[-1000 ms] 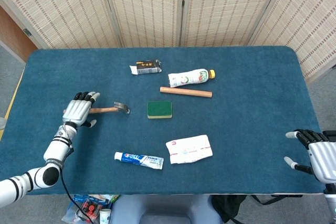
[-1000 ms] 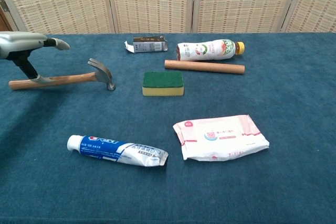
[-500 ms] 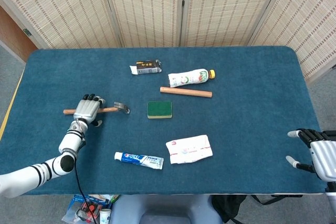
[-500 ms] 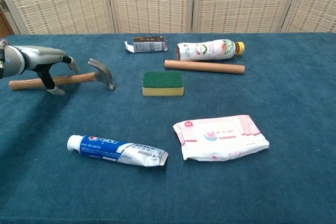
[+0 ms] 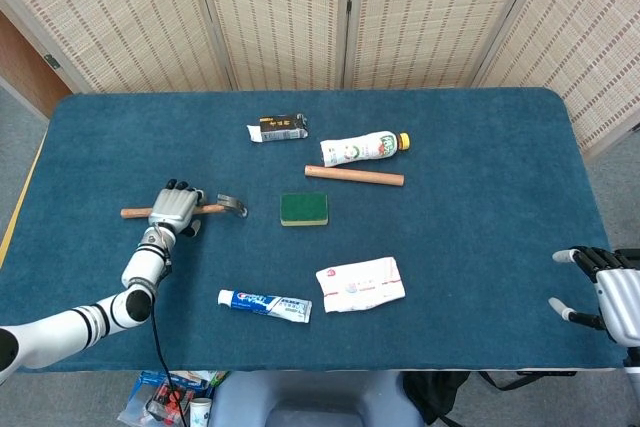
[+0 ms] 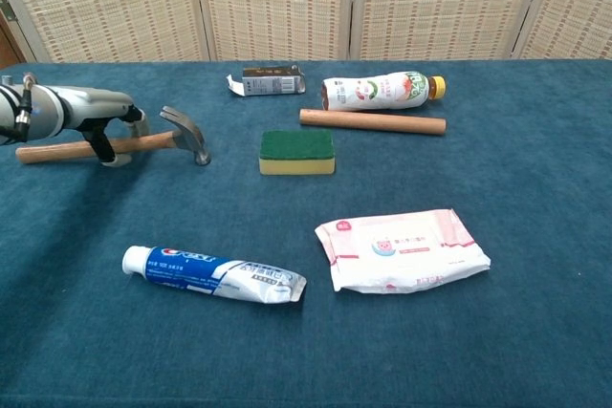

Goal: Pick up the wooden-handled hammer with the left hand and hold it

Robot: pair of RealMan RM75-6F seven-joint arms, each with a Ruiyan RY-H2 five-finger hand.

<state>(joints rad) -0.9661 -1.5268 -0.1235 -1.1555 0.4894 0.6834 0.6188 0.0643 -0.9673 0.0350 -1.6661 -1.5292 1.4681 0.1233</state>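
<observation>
Blue felt table (image 5: 470, 147): left hand (image 5: 174, 209) wraps the hammer (image 6: 143, 141) at its round wooden handle; right hand (image 5: 612, 292) splayed

One hammer (image 6: 143, 140), one sponge (image 6: 297, 152), one bottle (image 6: 381, 92)

Bright, even light; sharp focus

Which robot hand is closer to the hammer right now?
Left. The left robot hand sits over the hammer handle, fingers around it; the right robot hand is off the table's far right edge.
</observation>
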